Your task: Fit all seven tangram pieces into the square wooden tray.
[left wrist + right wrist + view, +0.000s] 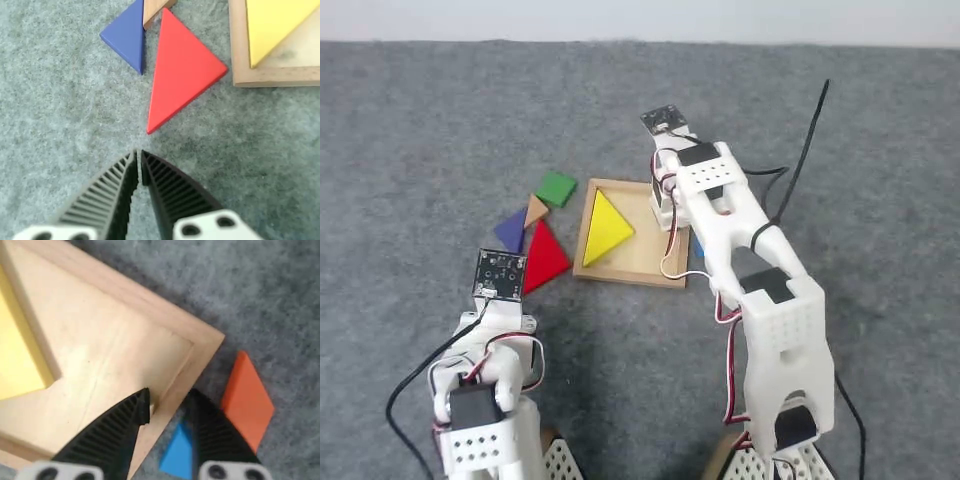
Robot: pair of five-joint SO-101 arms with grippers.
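The square wooden tray (pixel 630 275) holds a yellow triangle (pixel 605 227) in its left half. On the mat to its left lie a red triangle (pixel 545 258), a dark blue triangle (pixel 510 230), a tan triangle (pixel 535 210) and a green square (pixel 557 188). My left gripper (pixel 138 152) is shut and empty, just short of the red triangle's (pixel 182 70) tip. My right gripper (pixel 170 402) is open and straddles the tray's rim (pixel 200 347), one finger inside and one outside. An orange parallelogram (pixel 247 400) and a light blue piece (pixel 177 455) lie just outside that rim.
Grey carpet covers the table. The right arm (pixel 720 215) lies over the tray's right edge and hides the pieces beside it from above. A black cable (pixel 800 160) runs behind it. Open carpet stretches beyond the tray and at the left.
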